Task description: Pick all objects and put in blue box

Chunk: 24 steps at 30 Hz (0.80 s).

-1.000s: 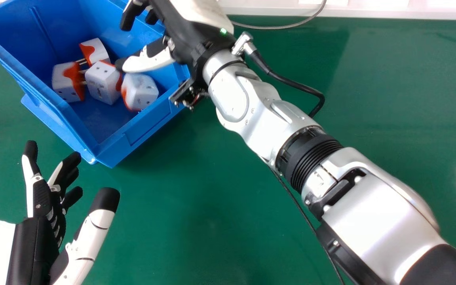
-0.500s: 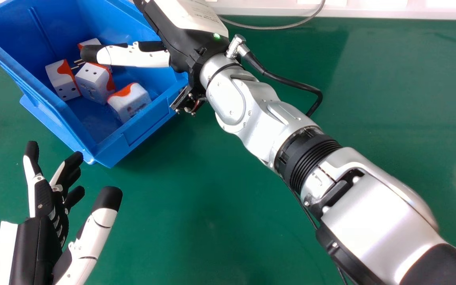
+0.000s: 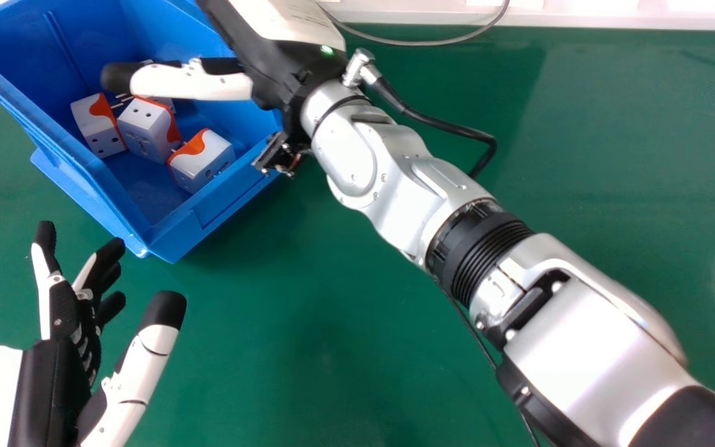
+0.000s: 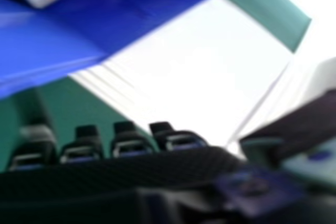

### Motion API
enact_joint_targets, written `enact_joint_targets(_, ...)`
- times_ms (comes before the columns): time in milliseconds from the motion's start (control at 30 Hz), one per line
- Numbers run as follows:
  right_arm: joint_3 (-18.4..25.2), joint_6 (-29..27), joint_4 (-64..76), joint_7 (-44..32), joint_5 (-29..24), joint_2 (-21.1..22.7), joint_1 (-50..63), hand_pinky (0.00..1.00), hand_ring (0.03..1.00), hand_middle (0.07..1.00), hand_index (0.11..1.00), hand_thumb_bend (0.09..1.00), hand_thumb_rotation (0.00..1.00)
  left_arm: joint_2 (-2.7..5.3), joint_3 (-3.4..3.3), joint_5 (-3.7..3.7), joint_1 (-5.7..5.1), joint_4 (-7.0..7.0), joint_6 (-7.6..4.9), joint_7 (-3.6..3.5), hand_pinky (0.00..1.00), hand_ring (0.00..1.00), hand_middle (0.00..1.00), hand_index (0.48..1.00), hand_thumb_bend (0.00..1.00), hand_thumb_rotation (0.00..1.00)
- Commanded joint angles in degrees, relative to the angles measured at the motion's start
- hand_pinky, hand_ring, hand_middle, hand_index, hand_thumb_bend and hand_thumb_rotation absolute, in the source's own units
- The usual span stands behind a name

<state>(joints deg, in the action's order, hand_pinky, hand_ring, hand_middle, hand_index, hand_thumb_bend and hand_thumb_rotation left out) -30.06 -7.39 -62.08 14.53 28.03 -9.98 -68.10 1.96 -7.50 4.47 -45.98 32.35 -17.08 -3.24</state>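
The fingers of my right hand [image 3: 191, 83] are wide open over the blue box [image 3: 221, 202], upper left; my left hand [image 3: 59, 379] sits open, lower left. The adapters [image 3: 146, 129] inside look light, rigid and slightly slick, so I'd pinch opposite flat faces.

Head view: camera mounted on my head, facing forward and down over the worktop [image 3: 357, 323]. It stands far enough back to take in my left hand [image 3: 53, 385], my right hand [image 3: 277, 71] and the blue box [image 3: 221, 198].

Right hand view: camera at my right hand, facing out past my fingers [image 4: 131, 147] and thumb [image 4: 299, 124]. These are at very close range; the box lies farther off.

Common coverage: part of the box, white-and-orange contents [image 3: 146, 130] inside it, some green worktop, and my right hand.
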Motion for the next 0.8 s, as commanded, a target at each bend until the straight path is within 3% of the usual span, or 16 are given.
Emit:
enact_joint_targets(0,-1.72,-1.01,7.72,2.38,1.03,-7.91,6.58,0.89,1.0,1.0,1.0,0.715,1.0,-1.08,-1.17,-0.32,0.41,0.14,-0.52,0.22,0.91,0.93,0.92,0.914,0.74,0.69)
enact_joint_targets(133,-3.91,0.36,19.96,2.32,1.3,-4.77,15.26,0.89,1.0,1.0,1.0,0.708,1.0,-1.91,-2.0,-0.83,1.28,-0.76,-0.57,0.03,0.91,0.93,0.92,0.915,0.74,0.69)
enact_joint_targets(333,-5.68,1.7,40.0,-0.45,0.71,0.29,30.11,0.89,1.0,1.0,1.0,0.702,1.0,-3.27,-3.65,-2.29,3.16,-2.83,-0.52,-0.5,0.91,0.93,0.92,0.915,0.73,0.69)
enact_joint_targets(500,-4.77,0.42,53.8,-5.16,-0.05,4.8,41.96,0.9,1.0,1.0,1.0,0.69,1.0,-3.83,-4.19,-3.2,4.29,-4.16,-0.42,-0.55,0.9,0.93,0.92,0.914,0.72,0.67)
enact_joint_targets(767,-1.82,-5.23,66.3,-9.3,-0.74,13.93,56.59,0.94,1.0,1.0,1.0,0.653,1.0,-4.03,-4.72,-3.5,5.64,-6.04,-0.94,-0.57,0.9,0.93,0.92,0.91,0.73,0.65)
